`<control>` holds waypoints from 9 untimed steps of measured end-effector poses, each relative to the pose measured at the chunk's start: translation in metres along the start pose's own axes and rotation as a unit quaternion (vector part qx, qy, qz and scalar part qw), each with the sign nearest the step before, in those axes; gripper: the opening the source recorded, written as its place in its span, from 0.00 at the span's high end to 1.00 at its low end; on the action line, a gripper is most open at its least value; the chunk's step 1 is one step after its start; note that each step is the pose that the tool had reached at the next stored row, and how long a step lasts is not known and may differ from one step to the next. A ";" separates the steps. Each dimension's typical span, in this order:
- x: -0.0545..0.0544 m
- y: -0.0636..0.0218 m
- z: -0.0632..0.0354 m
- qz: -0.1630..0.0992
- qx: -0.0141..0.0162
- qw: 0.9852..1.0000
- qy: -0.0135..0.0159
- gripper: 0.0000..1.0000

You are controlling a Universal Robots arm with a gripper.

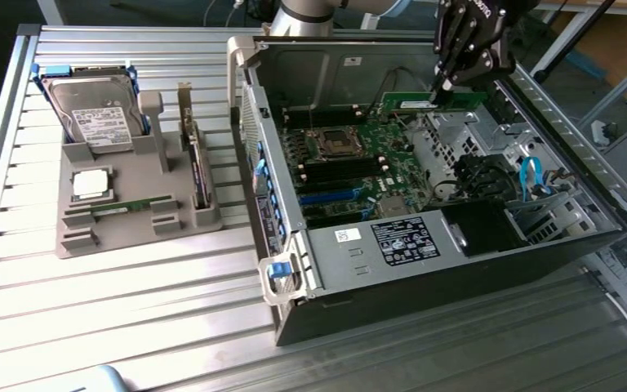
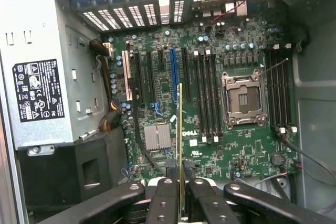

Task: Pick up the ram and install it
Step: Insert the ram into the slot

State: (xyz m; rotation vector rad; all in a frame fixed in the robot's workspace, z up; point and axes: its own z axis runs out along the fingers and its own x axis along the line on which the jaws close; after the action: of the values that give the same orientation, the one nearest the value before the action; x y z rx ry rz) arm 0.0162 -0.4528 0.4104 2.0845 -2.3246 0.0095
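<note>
**RAM CLAMPED IN THE GRIPPER ABOVE THE OPEN CASE**

Exterior view. Clamped in the black gripper point(image 1: 444, 85): the ram point(image 1: 414, 102), green, held level with its broad face toward the camera and a white sticker on that face. Jaws drawn in narrow, closed on the stick's upper edge. Held over the far part of the open computer case point(image 1: 423, 302), above the motherboard point(image 1: 390, 147), to the exterior view's right of the processor socket point(image 1: 330, 140). Cannot tell from here whether clear of the board or touching it. Well apart at the exterior view's left, on the slatted metal table point(image 1: 128, 310): a grey holder point(image 1: 112, 233) carrying a hard drive point(image 1: 94, 114), a square silver chip point(image 1: 91, 183), a second green stick point(image 1: 128, 205) lying flat, and a card with a metal bracket point(image 1: 192, 139) standing on edge.

Wrist view. Looks down along the ram point(image 2: 180, 124), here edge-on, a thin line running out from the gripper point(image 2: 181, 190), with black fingers point(image 2: 164, 203) pressed to both faces. Adds the layout beneath: the motherboard point(image 2: 247, 153) spread out, long black memory slots point(image 2: 207, 98) just beside the open processor socket point(image 2: 242, 98), further slots point(image 2: 278, 93) on its other side, a finned heatsink point(image 2: 157, 136), a labelled silver power supply point(image 2: 39, 90). Stick's edge parallel to the slots, drawn between a blue slot point(image 2: 173, 74) and the black one next to it.
</note>
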 end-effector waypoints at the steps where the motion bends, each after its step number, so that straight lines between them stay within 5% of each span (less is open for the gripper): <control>1: 0.000 0.0000 0.0004 0.000 0.000 1.000 0.000 0.86; 9: 0.000 0.0000 0.0043 0.000 0.000 1.000 0.000 0.86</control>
State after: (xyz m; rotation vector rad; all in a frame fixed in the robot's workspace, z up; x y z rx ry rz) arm 0.0162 -0.4528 0.4061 2.0846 -2.3246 0.0094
